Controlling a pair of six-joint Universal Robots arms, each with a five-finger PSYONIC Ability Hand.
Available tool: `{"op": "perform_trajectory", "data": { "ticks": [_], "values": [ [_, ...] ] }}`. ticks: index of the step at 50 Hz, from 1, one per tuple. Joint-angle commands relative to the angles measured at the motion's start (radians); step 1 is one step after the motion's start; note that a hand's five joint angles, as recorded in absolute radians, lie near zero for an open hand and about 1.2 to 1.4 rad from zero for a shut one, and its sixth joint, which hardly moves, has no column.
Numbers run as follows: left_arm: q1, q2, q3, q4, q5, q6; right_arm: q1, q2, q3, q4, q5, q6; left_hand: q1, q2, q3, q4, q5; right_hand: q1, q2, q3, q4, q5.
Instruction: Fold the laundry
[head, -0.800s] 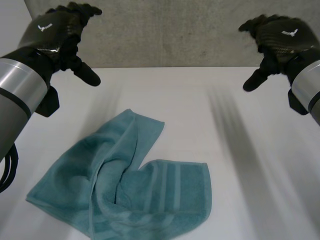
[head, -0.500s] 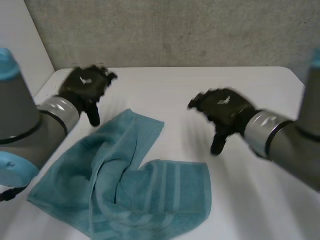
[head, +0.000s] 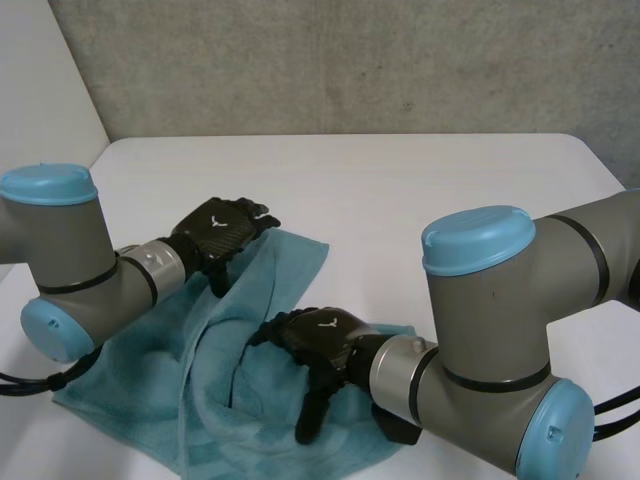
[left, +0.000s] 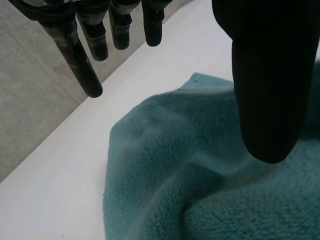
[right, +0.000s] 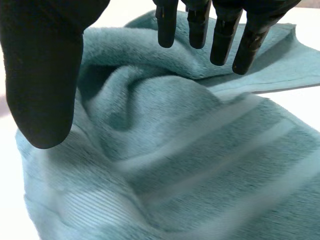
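Head view: a rumpled teal towel (head: 130, 370) lies on the white worktop (head: 400, 190). The left robot hand (head: 222, 228) is at its far corner, the right robot hand (head: 312, 340) over its bunched middle. Left wrist view: fingers (left: 82, 65) straight, spread, holding nothing, the corner below the palm. Right wrist view: likewise splayed and empty, folds directly beneath.

Both robot hands (head: 222, 228) (head: 318, 338) have come down over the towel (head: 130, 370).

The towel (head: 130, 370) is plush, matt terry cloth with flatter woven bands, lying on a smooth white table (head: 400, 190).
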Motion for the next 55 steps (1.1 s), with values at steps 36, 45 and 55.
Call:
{"op": "perform_trajectory", "data": {
  "ticks": [36,45,55],
  "values": [
    [-0.063,0.241,0.042,0.395,-0.258,-0.144,-0.209,-0.266,-0.221,-0.207,0.314,-0.078,1.225,1.232,1.229,0.974,1.198,1.222,1.178,1.182,1.167,1.156],
    [-0.112,0.370,0.031,0.441,-0.401,-0.304,-0.324,-0.175,-0.497,-0.140,0.309,-0.096,1.225,1.232,1.229,0.974,1.198,1.222,1.178,1.182,1.167,1.156],
    [-0.271,0.358,-0.219,0.274,-0.413,-0.307,-0.353,0.042,-0.517,-0.034,0.254,-0.162,1.225,1.232,1.229,0.974,1.198,1.222,1.178,1.182,1.167,1.156]
  ]
}}
